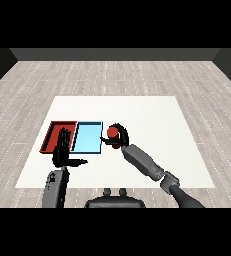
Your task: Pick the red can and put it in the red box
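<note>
The red can (112,132) is held just right of the light blue tray (88,137), with my right hand (119,138) curled round it from the right and behind. The red tray (52,130) lies at the left, touching the blue tray's left side. My left hand (63,149) stands over the red tray's near right part with fingers straight and the thumb stretched to the right. That hand hides part of the red tray. I cannot tell whether the can rests on the table or is lifted off it.
Both trays sit on the left half of the white table (152,120). My right forearm (144,162) runs diagonally from the lower right toward the can. A grey wooden floor surrounds the table.
</note>
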Available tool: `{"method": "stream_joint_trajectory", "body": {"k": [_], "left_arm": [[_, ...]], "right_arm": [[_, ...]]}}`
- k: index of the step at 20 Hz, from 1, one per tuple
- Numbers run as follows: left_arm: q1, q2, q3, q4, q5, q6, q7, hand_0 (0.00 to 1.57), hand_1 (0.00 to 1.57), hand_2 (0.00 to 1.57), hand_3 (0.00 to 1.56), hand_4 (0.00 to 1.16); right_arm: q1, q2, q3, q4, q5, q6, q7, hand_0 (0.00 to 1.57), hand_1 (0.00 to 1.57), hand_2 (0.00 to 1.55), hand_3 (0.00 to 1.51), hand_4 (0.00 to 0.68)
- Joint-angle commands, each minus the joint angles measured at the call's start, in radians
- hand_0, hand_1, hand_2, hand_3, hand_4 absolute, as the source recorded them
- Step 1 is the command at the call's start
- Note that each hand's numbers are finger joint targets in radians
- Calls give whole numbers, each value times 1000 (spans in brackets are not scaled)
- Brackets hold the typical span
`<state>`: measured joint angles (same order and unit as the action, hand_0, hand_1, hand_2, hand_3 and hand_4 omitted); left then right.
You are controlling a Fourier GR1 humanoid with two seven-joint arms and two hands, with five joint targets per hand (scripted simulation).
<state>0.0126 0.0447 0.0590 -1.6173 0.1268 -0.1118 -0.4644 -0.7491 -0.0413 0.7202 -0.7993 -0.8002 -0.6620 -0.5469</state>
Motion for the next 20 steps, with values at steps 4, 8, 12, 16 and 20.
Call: {"method": "stream_joint_trajectory", "body": {"k": [4,8,12,16,20], "left_arm": [[-43,-27,-82,-46,-26,-2,67,0,0,0,0,0],[-14,-44,-218,-136,-77,78,198,0,0,0,0,0],[-64,-44,-230,-123,-97,109,239,0,0,0,0,0],[-66,-45,-275,-192,-112,134,321,0,0,0,0,0],[-173,-45,-309,-33,-126,193,299,0,0,0,0,0]], "right_arm": [[73,-115,0,-341,84,-83,53,1514,1514,1469,1408,641],[126,-190,-11,-474,128,-85,53,1465,1465,1420,1391,633],[146,-202,-80,-502,195,-36,115,1465,1465,1420,1391,633],[172,-175,-134,-519,244,-5,133,1449,1449,1407,1384,636],[256,-218,-119,-656,312,-10,167,1428,1428,1411,1387,629]]}}
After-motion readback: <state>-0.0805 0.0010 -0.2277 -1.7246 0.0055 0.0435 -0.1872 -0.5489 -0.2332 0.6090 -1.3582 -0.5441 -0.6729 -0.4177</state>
